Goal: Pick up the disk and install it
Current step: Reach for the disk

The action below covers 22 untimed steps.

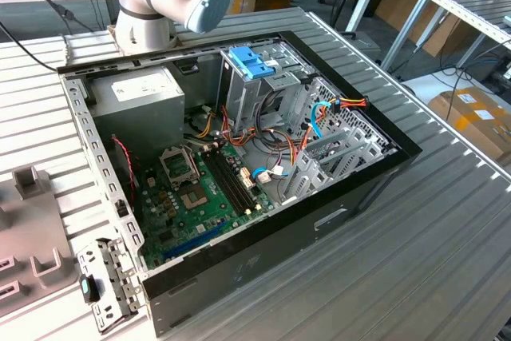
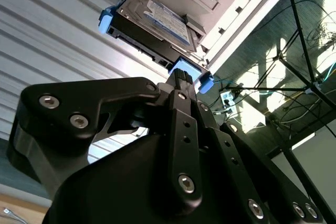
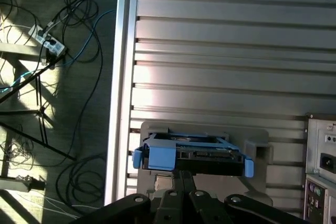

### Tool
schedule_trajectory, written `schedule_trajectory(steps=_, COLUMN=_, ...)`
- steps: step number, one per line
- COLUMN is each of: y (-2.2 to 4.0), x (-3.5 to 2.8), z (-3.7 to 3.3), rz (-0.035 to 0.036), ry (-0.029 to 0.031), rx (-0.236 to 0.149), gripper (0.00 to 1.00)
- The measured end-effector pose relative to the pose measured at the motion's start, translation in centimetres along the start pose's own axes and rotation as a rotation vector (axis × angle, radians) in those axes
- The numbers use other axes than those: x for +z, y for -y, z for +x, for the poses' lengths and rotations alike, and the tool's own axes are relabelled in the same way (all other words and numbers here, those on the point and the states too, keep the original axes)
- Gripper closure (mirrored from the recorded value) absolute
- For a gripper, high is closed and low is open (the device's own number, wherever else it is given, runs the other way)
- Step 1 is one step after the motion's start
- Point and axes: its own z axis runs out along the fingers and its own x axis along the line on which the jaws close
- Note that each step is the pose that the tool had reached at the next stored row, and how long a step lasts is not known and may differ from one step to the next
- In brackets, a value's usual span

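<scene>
The ribbed bench (image 1: 447, 221) carries everything. The open computer case (image 1: 263, 265) lies on its side, lid off, which I judge is so that its bays can be reached from above. In the exterior view the grey power-supply box (image 1: 136, 105) fills the case's ten o'clock corner. The drive cage (image 1: 267, 93) stands toward one o'clock, topped by a blue bracket (image 1: 250, 61).

The disk (image 3: 197, 153) is not in the case. In the first wrist view it stands upright in a pale grey holder (image 3: 257, 140) on the bench, label facing sideways, with a blue rail along each side. I reckon the holder is there to keep it square and raised off the ribs, with one short end facing me.

In the second wrist view my claw (image 2: 181, 80) is just beside that blue-capped end, near one corner of it. The claw is together, but I cannot tell whether it touches the disk.
</scene>
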Motion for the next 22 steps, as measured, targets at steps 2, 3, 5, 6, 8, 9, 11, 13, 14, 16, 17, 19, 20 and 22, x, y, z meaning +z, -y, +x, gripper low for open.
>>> schedule_trajectory(steps=2, y=-0.01, x=0.14, z=0.17, rz=0.0002, ry=-0.0001, rx=-0.003, gripper=0.89)
schedule_trajectory(steps=3, y=-0.01, x=0.23, z=0.25, rz=0.0002, ry=-0.0001, rx=-0.005, gripper=0.89)
schedule_trajectory(steps=5, y=-0.02, x=0.44, z=0.43, rz=0.0004, ry=-0.0003, rx=-0.011, gripper=0.89)
schedule_trajectory(steps=6, y=-0.02, x=0.44, z=0.43, rz=0.0005, ry=-0.0004, rx=-0.011, gripper=0.89)
schedule_trajectory(steps=8, y=-0.02, x=0.44, z=0.43, rz=0.0005, ry=-0.0003, rx=-0.011, gripper=0.89)
schedule_trajectory(steps=9, y=-0.02, x=0.48, z=0.45, rz=0.0006, ry=0.0009, rx=-0.011, gripper=0.89)
schedule_trajectory(steps=11, y=-0.02, x=0.58, z=0.49, rz=0.0011, ry=0.0054, rx=-0.012, gripper=0.89)
schedule_trajectory(steps=13, y=-0.03, x=0.62, z=0.57, rz=0.0016, ry=0.0149, rx=-0.013, gripper=0.89)
schedule_trajectory(steps=14, y=-0.03, x=0.63, z=0.64, rz=0.002, ry=0.0205, rx=-0.013, gripper=0.89)
schedule_trajectory(steps=16, y=-0.02, x=0.68, z=0.69, rz=0.0026, ry=0.0253, rx=-0.011, gripper=0.89)
schedule_trajectory(steps=17, y=-0.04, x=0.73, z=0.71, rz=0.0026, ry=0.0254, rx=-0.009, gripper=0.89)
schedule_trajectory(steps=19, y=-0.11, x=0.99, z=0.77, rz=0.0025, ry=0.0255, rx=0.001, gripper=0.89)
schedule_trajectory(steps=20, y=-0.12, x=1.08, z=0.77, rz=0.0025, ry=0.0255, rx=0.003, gripper=0.89)
schedule_trajectory(steps=22, y=-0.13, x=1.15, z=0.78, rz=0.0026, ry=0.0255, rx=0.006, gripper=0.89)
